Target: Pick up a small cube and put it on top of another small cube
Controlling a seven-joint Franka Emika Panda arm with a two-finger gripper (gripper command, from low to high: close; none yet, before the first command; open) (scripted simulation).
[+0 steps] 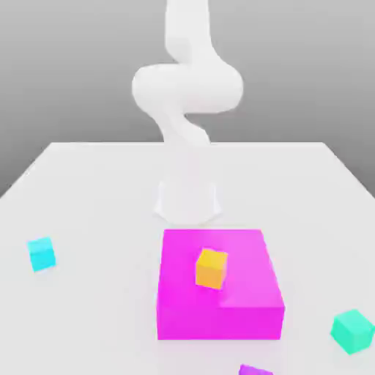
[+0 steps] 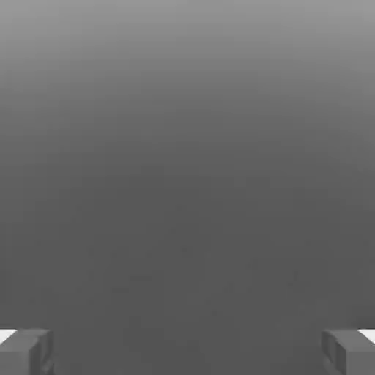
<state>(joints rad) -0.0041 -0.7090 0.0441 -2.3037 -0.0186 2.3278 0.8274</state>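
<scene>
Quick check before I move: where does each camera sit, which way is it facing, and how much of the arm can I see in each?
Exterior view: off the arm, above the white table, looking down across it at the arm behind the magenta block; the orange-yellow cube sits on that block, the sea-green cube toward the exterior view's right.
Hand view: on the hand, facing a plain grey surface; two fingertips stand far apart, so the gripper is open, holding nothing.
Shared: no object appears in both views.
</scene>
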